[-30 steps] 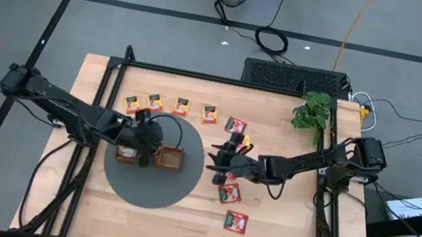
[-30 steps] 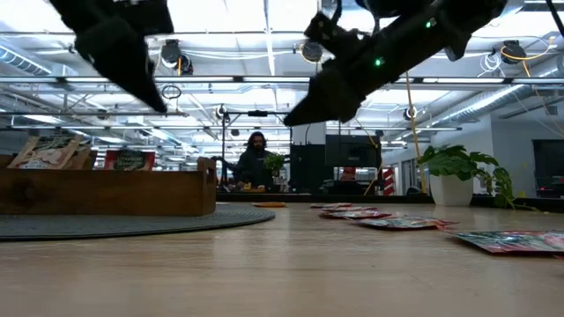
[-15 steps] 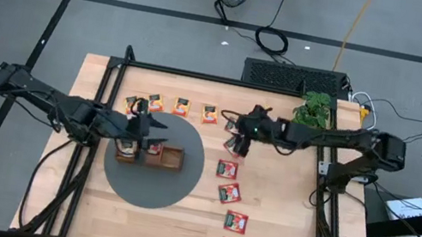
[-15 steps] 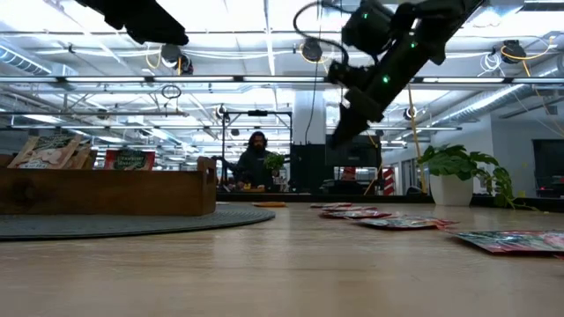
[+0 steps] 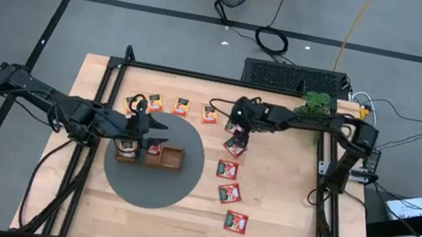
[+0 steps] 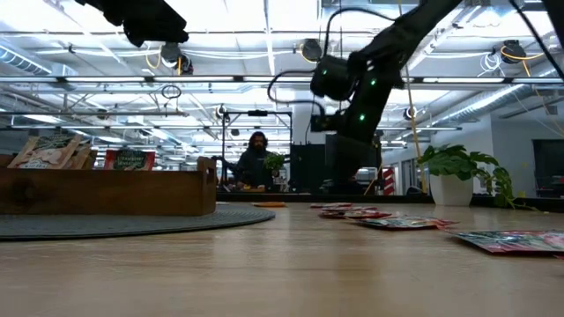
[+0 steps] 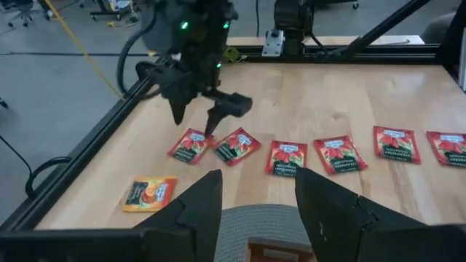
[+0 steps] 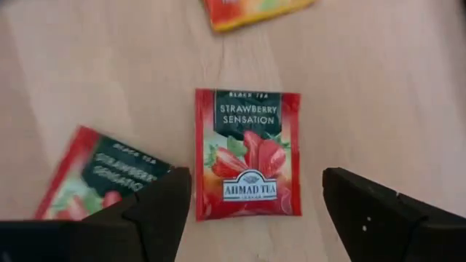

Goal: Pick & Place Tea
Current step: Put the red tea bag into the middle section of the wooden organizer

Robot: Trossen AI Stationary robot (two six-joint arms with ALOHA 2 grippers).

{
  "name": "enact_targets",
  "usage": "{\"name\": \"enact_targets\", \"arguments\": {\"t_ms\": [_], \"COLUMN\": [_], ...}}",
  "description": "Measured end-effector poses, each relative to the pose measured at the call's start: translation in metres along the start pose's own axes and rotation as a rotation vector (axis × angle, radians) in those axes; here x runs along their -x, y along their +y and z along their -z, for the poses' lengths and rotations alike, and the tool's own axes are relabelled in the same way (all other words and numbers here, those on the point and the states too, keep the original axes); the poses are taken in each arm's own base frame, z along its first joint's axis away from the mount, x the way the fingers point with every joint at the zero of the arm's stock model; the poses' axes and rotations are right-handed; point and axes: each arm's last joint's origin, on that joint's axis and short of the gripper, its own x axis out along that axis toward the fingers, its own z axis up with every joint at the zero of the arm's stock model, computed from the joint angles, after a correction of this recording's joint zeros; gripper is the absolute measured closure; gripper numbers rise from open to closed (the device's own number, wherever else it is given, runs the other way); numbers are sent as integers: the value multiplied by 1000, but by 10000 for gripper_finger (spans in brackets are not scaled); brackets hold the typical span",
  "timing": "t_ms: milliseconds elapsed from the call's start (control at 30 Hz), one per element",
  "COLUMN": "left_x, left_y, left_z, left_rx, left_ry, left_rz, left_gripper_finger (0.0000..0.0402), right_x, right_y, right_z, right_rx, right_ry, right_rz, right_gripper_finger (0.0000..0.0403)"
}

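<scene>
Right end effector [image 8: 251, 211]: open, empty, poised over red tea packet [image 8: 247, 154] on counter [image 8: 378, 87]. Advice: descend straight, keep packet centred between fingers, avoid neighbouring packet [image 8: 98, 182].

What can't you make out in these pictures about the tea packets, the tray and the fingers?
- Wooden tray, high view: the left gripper covers part of it, so its contents cannot be counted.
- Orange packets, high view: too small to read.
- Second strawberry packet, right wrist view: partly hidden by a finger; the centred packet is readable.
- Right gripper, low view: its fingers are lost against the dark background.
</scene>
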Motion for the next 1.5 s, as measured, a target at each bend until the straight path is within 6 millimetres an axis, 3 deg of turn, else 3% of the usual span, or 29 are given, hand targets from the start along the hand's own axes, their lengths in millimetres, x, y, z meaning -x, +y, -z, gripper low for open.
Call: {"name": "enact_targets", "arguments": {"t_ms": [300, 567, 733, 1133, 1333, 1500], "left_x": [0, 0, 0, 0, 0, 0], "left_y": [0, 0, 0, 0, 0, 0], "left_z": [0, 0, 0, 0, 0, 0], "left_rx": [0, 0, 0, 0, 0, 0], "left_ry": [-2, -2, -2, -2, -2, -2], "left_rz": [0, 0, 0, 0, 0, 0], "left_gripper_finger": [224, 224, 224, 224, 224, 224], "right_x": [-35, -44, -44, -44, -37, -10], "right_y": [-10, -18, -20, -19, -22, -22], "right_z": [4, 10, 15, 18, 15, 16], "right_rx": [-40, -115, -123, -118, -116, -133], "right_ry": [88, 98, 136, 169, 156, 158], "right_rz": [-68, -232, -243, -236, -129, -142], "right_gripper_finger": [119, 142, 199, 394, 396, 346]}}
